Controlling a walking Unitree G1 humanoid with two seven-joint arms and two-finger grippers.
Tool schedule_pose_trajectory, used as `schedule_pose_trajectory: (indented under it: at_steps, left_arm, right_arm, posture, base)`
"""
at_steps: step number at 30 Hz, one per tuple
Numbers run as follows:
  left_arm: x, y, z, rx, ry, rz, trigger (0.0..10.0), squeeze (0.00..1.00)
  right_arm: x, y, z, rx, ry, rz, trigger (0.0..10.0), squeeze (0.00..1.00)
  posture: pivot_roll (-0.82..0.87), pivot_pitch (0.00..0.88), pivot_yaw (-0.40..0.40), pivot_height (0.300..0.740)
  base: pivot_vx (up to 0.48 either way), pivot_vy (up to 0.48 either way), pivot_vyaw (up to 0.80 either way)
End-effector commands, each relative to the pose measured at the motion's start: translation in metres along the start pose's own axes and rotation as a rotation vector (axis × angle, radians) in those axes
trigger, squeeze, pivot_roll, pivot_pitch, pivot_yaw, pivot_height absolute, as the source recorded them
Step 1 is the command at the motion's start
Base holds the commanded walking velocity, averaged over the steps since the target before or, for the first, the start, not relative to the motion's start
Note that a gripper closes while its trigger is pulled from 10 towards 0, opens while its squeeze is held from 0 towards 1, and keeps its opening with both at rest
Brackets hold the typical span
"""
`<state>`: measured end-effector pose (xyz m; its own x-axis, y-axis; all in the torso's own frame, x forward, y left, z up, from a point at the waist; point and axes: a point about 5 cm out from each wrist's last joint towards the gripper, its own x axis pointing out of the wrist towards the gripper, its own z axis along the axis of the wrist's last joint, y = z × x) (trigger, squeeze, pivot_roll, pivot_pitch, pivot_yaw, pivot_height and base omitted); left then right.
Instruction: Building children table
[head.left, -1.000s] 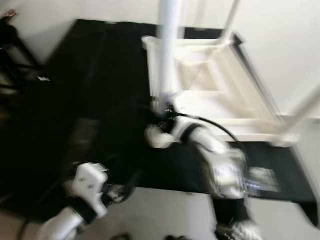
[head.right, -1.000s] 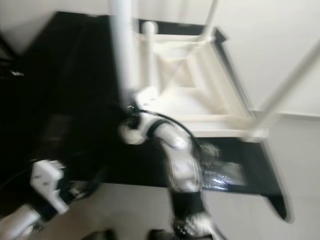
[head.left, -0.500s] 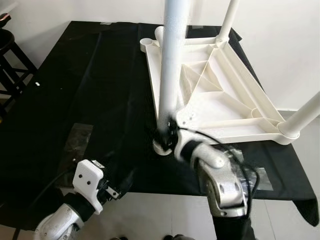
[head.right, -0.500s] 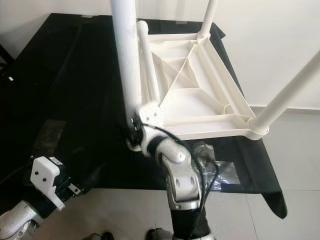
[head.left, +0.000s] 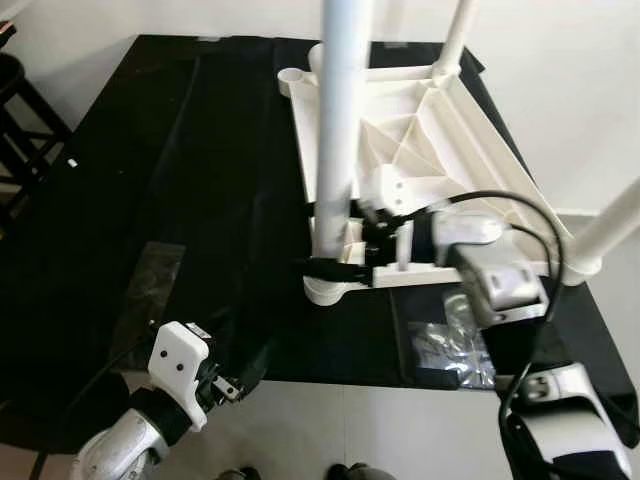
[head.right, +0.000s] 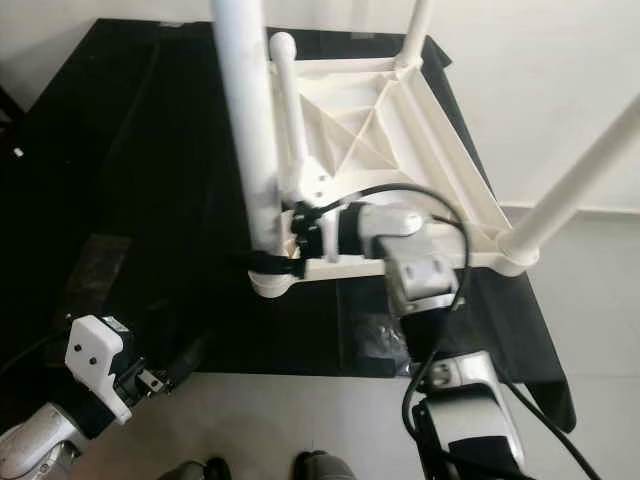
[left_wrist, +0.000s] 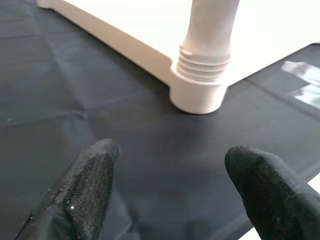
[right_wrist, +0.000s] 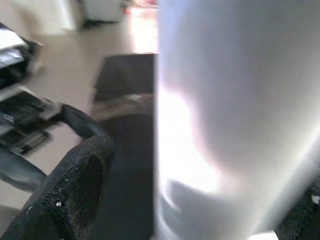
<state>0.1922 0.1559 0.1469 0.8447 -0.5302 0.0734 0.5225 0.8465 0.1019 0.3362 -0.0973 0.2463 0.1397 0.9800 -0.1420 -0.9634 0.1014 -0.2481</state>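
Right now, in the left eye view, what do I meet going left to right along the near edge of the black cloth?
Left pincer → near table leg, between the right pincer's open fingers → plastic bag → far-right leg.

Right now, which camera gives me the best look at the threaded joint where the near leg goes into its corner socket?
The left wrist view: the threaded joint sits sharp and unobstructed above the corner socket. In the left eye view the right gripper is around the near leg there, covering the threads. The right wrist view gives a blurred close-up of the leg.
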Motion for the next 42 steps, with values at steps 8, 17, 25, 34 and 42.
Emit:
schedule_pose_trajectory:
  at_steps: [8,17,25,34,42]
  left_arm:
    - [-0.004,-0.007,0.002,-0.008,0.016,-0.028,10.0,0.0]
    - [-0.004,-0.008,0.001,-0.012,0.016,-0.031,10.0,0.0]
    - [-0.001,-0.007,0.001,-0.019,0.009,-0.03,10.0,0.0]
    - [0.002,-0.002,-0.003,-0.01,0.01,-0.025,10.0,0.0]
    - [0.004,0.001,-0.006,-0.008,0.012,-0.004,10.0,0.0]
  right_arm:
    - [0.0,-0.019,0.012,0.048,-0.072,0.132,0.0,0.0]
    - [-0.013,-0.022,0.006,0.041,-0.041,0.198,0.0,0.0]
    - [-0.012,0.001,-0.028,0.12,-0.002,-0.076,0.0,0.0]
    - [0.042,0.083,-0.075,0.283,0.144,-0.744,0.0,0.0]
    - [0.047,0.076,-0.07,0.296,0.162,-0.736,10.0,0.0]
  posture:
    - [-0.08,0.237,-0.065,0.74]
    - [-0.09,0.233,-0.07,0.74]
    - [-0.13,0.223,-0.083,0.74]
    - [-0.15,0.181,-0.062,0.74]
    - [-0.13,0.157,-0.067,0.74]
  base:
    - [0.0,0.0,0.0]
    - [0.0,0.0,0.0]
    - [0.0,0.0,0.0]
    - [0.0,0.0,0.0]
    - [0.0,0.0,0.0]
